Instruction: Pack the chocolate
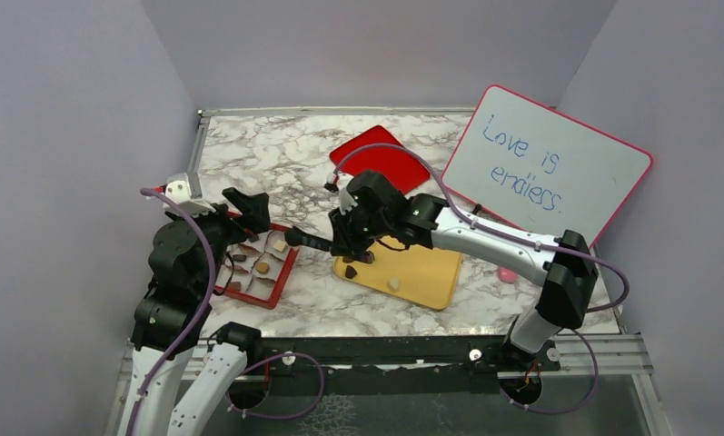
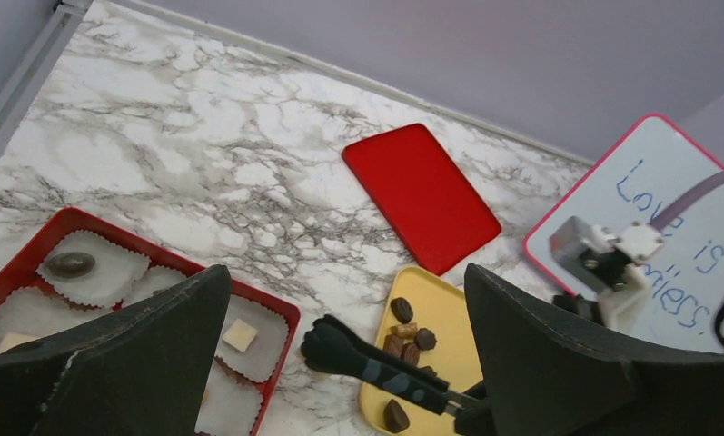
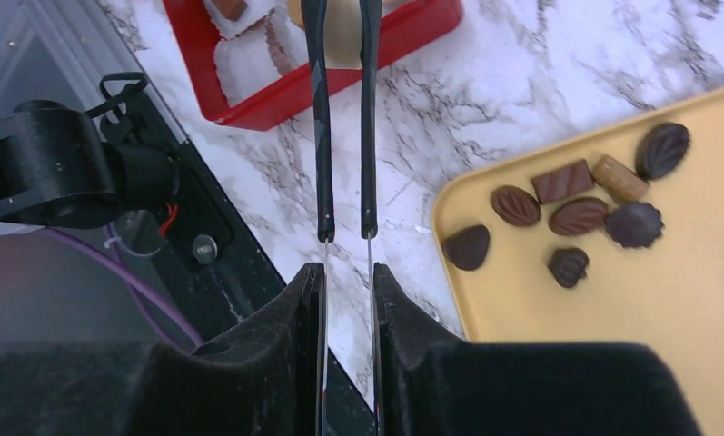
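Packing is partly done. The red box (image 1: 288, 270) holds at least five chocolates (image 2: 70, 264) in its paper cups, though the arm hides some. Several more wait on the yellow tray (image 3: 612, 345) to the box's right. The right hand (image 3: 349, 272) squeezes tongs (image 3: 322, 136) that pinch a tan chocolate (image 3: 342, 41) in the air by the box's rim. The left hand (image 1: 249, 211), spread wide, hovers over the box and crowds it. There is freer table (image 1: 276, 163) beyond the box.

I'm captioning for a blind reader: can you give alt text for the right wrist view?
The right gripper clamps black tongs, a tan chocolate between their tips near a red box. Right of them, dark chocolates lie on a yellow tray on marble.
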Robot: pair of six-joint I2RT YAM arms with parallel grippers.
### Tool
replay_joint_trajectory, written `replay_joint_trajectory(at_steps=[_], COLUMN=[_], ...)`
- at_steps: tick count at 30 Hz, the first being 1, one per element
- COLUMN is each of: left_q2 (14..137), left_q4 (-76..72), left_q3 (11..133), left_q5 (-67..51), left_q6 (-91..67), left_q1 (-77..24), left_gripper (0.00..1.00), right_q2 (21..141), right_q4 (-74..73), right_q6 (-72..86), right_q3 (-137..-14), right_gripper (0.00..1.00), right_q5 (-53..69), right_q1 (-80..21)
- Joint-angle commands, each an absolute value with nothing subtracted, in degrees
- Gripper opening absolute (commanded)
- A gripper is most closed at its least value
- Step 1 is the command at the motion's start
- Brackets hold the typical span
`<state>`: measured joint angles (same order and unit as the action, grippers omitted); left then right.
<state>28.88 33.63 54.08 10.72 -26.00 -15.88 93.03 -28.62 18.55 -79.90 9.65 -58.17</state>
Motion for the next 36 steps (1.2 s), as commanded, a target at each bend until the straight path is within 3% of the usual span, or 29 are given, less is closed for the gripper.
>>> replay_joint_trajectory(at_steps=[1,13,22,36], left_q2=[28.45,27.18,26.97,26.96], left_q4=[34.11,34.97,34.64,34.37], left_q3=[57.92,57.07,56.05,56.83], left_q5=[10.65,14.4,13.58,15.86], left_q6=[-28.23,-30.71,-29.81,-26.82], left_q1=[-16.08,-16.08,-16.08,-16.08], left_gripper=[0.99,0.99,0.99,0.99], right_q2=[96.5,105.73,112.93,114.09], right_q4=[-22.36,-21.04,-27.83,-28.52], right_q6=[17.93,17.1,13.34,11.62], right_q3=[-83.32,-87.21,-94.48,-93.96], right_gripper=[0.23,0.23,0.24,0.29], right_q5=[17.66,17.64,15.67,16.23], right_q1=[-58.89,-64.53,-66.91,-67.86])
